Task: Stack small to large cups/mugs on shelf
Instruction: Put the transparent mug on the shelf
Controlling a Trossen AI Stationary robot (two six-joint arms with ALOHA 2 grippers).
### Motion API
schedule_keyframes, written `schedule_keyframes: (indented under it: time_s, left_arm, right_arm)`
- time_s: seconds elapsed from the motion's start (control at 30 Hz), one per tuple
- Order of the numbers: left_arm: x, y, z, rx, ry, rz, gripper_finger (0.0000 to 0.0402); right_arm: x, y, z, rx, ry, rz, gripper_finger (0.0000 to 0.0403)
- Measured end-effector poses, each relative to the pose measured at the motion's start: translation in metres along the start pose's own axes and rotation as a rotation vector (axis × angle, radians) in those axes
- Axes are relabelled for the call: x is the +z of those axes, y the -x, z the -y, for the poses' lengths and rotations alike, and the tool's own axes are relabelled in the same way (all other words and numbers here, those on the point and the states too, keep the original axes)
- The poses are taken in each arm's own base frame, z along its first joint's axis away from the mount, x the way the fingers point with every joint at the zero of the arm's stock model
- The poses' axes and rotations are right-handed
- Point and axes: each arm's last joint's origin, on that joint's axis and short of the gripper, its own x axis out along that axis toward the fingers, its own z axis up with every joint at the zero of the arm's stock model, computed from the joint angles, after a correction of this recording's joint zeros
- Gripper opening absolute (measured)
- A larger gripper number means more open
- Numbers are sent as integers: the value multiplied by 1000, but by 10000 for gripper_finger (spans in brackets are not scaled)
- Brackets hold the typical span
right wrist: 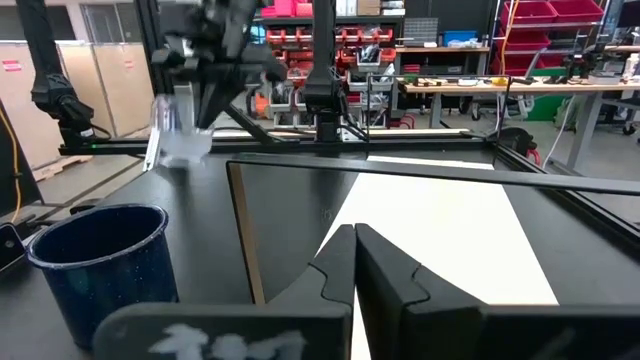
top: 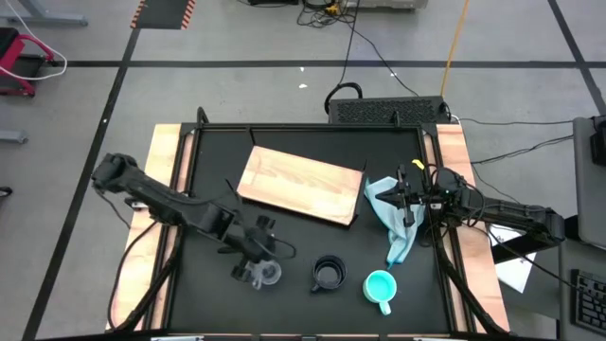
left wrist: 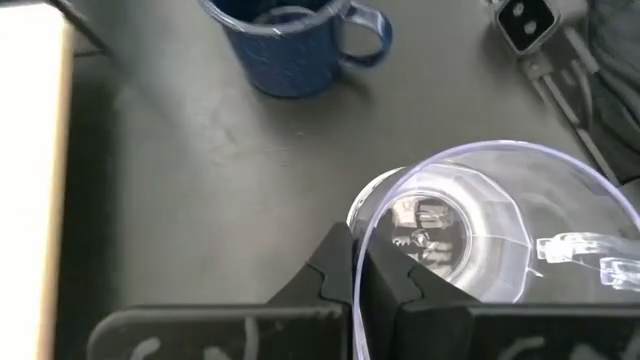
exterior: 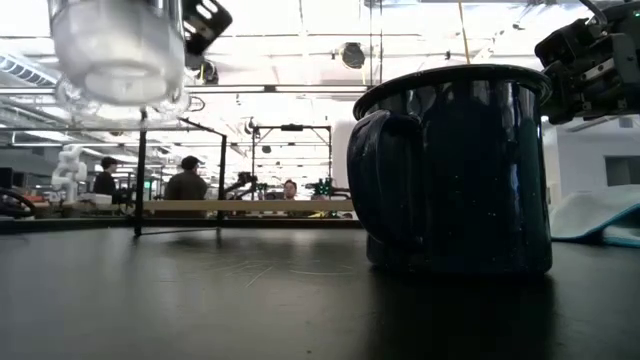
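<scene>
High view shows the left claw (top: 254, 258) pinching the rim of the small clear glass cup (top: 269, 274), one finger inside, one outside; the low view shows it lifted off the black bench (top: 294, 246), likely as the smallest and first to go. The flat light-brown wooden shelf (top: 298, 184) lies farther back, bare. The mid-sized dark blue handled mug (top: 328, 274) and larger turquoise handled mug (top: 380, 288) wait near-right. The right claw (top: 405, 197), fingers together and empty, hovers over a pale blue cloth (top: 394, 220).
</scene>
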Motion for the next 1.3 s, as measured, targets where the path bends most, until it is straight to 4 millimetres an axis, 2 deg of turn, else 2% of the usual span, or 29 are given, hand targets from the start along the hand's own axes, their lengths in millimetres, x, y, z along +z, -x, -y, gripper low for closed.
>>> schedule_keyframes:
  time_s: [0.23, 0.7, 1.0, 1.3]
  left_arm:
    - [-1, 31, -1, 58, -36, 57, 1]
    - [-14, 62, -2, 119, -72, 62, 0]
    - [-59, 68, -10, 158, 14, 190, 0]
    - [-109, 62, -16, 186, 69, 355, 0]
  right_arm:
    - [0, 0, 0, 0, 1, 0, 0]
    - [0, 0, 0, 0, 1, -1, 0]
    - [0, 0, 0, 0, 5, -1, 0]
    - [0, 0, 0, 0, 5, -1, 0]
